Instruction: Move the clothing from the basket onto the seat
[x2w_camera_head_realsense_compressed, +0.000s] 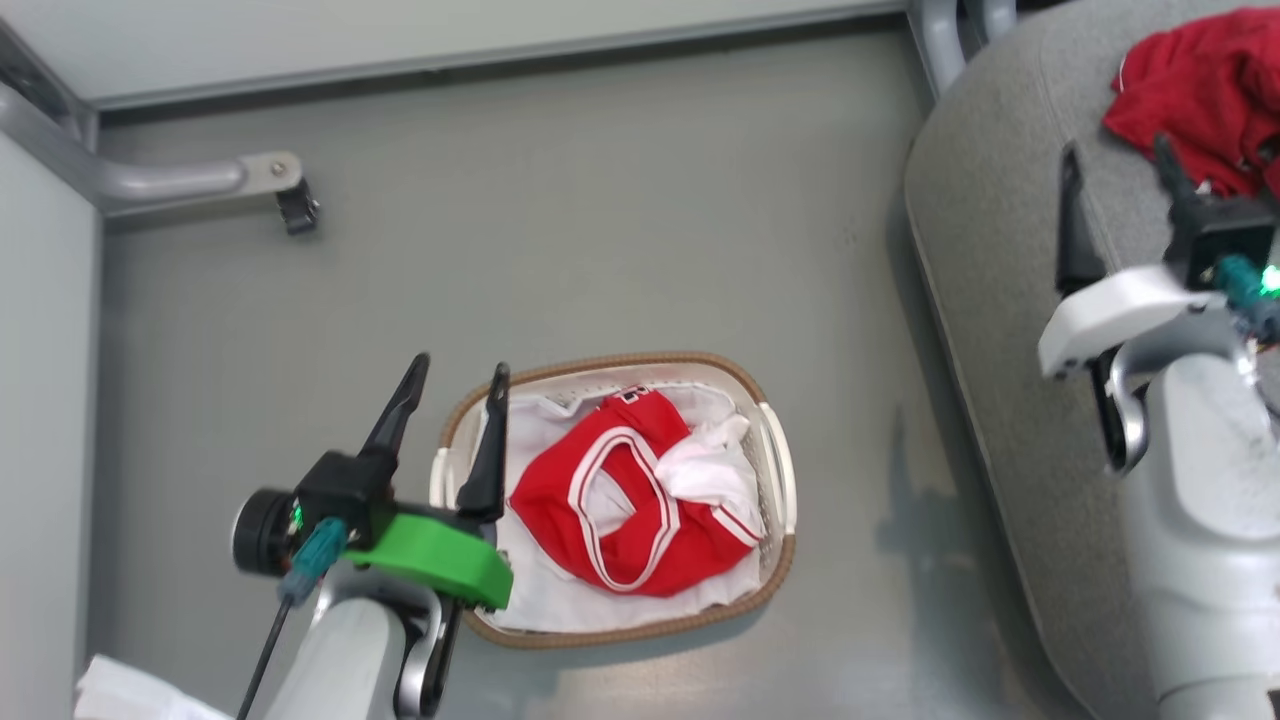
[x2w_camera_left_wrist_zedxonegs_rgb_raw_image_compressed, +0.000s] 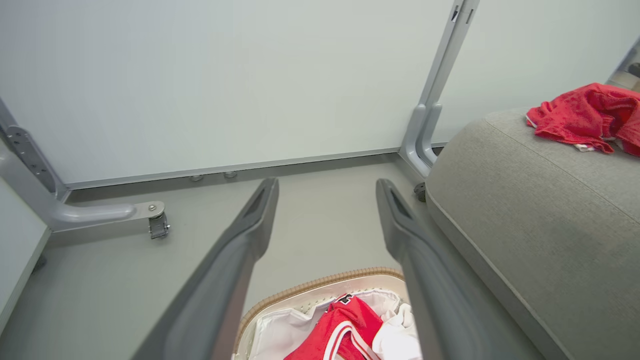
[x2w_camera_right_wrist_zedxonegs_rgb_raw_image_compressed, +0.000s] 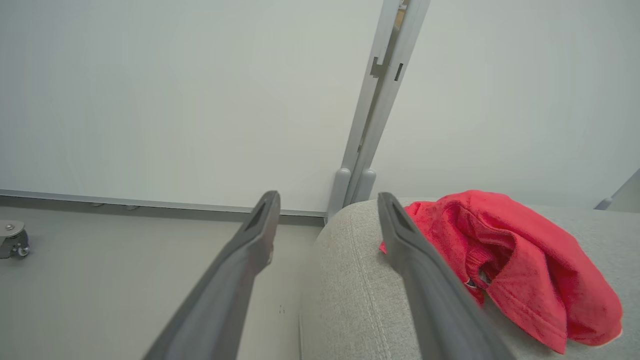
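A red garment with white trim (x2w_camera_head_realsense_compressed: 625, 505) (x2w_camera_left_wrist_zedxonegs_rgb_raw_image_compressed: 340, 327) lies in the white-lined oval basket (x2w_camera_head_realsense_compressed: 770, 565) (x2w_camera_left_wrist_zedxonegs_rgb_raw_image_compressed: 300, 292) on the floor. A second red garment (x2w_camera_head_realsense_compressed: 1200, 90) (x2w_camera_left_wrist_zedxonegs_rgb_raw_image_compressed: 585, 117) (x2w_camera_right_wrist_zedxonegs_rgb_raw_image_compressed: 505, 260) lies crumpled on the grey seat (x2w_camera_head_realsense_compressed: 990, 260) (x2w_camera_left_wrist_zedxonegs_rgb_raw_image_compressed: 540, 220) (x2w_camera_right_wrist_zedxonegs_rgb_raw_image_compressed: 350, 300). My left gripper (x2w_camera_head_realsense_compressed: 458, 377) (x2w_camera_left_wrist_zedxonegs_rgb_raw_image_compressed: 325, 187) hangs open over the basket's left rim, with nothing between its fingers. My right gripper (x2w_camera_head_realsense_compressed: 1115, 150) (x2w_camera_right_wrist_zedxonegs_rgb_raw_image_compressed: 327, 200) stands open and empty above the seat, just left of the garment lying there.
Pale wall panels on grey metal frames close off the far side. A frame foot with a caster (x2w_camera_head_realsense_compressed: 290, 200) (x2w_camera_left_wrist_zedxonegs_rgb_raw_image_compressed: 157, 222) stands on the grey floor at the left. Another frame post (x2w_camera_left_wrist_zedxonegs_rgb_raw_image_compressed: 430, 120) (x2w_camera_right_wrist_zedxonegs_rgb_raw_image_compressed: 372, 125) rises by the seat's far corner.
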